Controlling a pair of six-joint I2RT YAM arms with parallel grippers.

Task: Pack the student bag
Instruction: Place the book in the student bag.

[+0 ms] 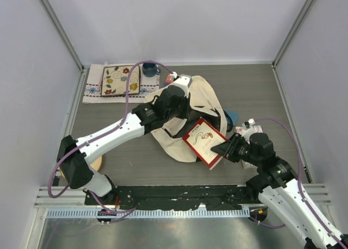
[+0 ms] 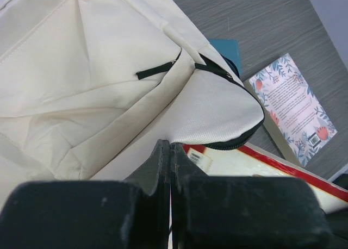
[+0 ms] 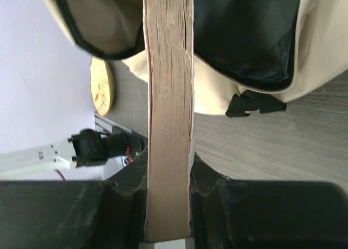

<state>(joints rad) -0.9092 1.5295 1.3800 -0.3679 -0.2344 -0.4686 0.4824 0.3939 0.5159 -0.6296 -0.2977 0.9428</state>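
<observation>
- The desk [image 1: 255,88] is a grey wood-grain board, closed in by plain white walls [image 1: 174,20], with a slim metal post [image 1: 58,29] running up each far corner.
- A black plate [image 1: 179,193] runs along the near edge, where both arms are bolted.
- The student bag [image 1: 204,97], cream with black zip trim, lies slumped in the middle of the desk. It is under the left hand [image 2: 169,148] and just beyond the right hand [image 1: 224,149].
- The left hand is clenched, its two fingers pressed together. Its tip sits at the bag's cream flap, and I cannot tell whether any fabric is pinched.
- The right hand is grasping a red-bordered book [image 1: 204,141] by one end. The book's far end reaches to the bag's dark opening.
- To the right of the left hand, beside the bag, a teal item [image 2: 225,48] and a floral-printed card [image 2: 293,107] lie flat on the desk.
- Far to the left of the left hand, in the back corner, an embroidered cloth [image 1: 93,88] carries a flower-patterned tray [image 1: 120,80] and a blue cup [image 1: 149,69].
- A round wooden disc [image 1: 98,163] rests by the left arm's base.
</observation>
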